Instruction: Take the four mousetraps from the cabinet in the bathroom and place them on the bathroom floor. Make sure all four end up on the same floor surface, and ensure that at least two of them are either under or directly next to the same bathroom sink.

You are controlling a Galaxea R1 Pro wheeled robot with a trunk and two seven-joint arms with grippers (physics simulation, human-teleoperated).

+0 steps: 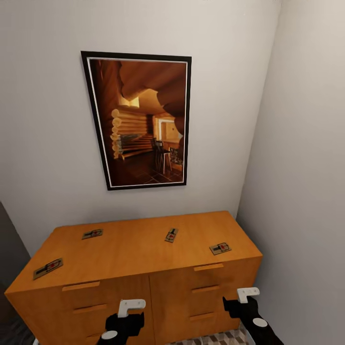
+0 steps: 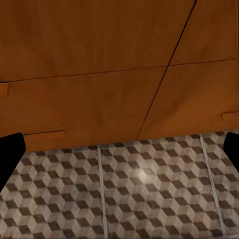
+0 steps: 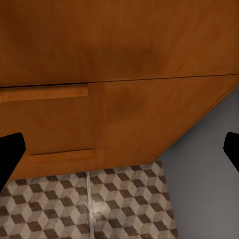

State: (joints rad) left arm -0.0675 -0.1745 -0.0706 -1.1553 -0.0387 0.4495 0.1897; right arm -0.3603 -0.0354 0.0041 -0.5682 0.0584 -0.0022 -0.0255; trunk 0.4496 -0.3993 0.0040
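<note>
While doors shut, 4 mousetraps (image 1: 170, 235) atop cabinet (image 1: 139, 249).

A corner of a home room is being shown, marked by plain white walls (image 1: 43, 120), a framed picture (image 1: 141, 120) of a log-cabin interior, a low wooden cabinet (image 1: 143, 287) and a cube-patterned tiled floor (image 2: 139, 194).

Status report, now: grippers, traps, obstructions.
Left gripper and right gripper low before the orange-brown wooden cabinet, both open, empty. Four small tan wooden mousetraps on its top. Nothing blocking them.
</note>
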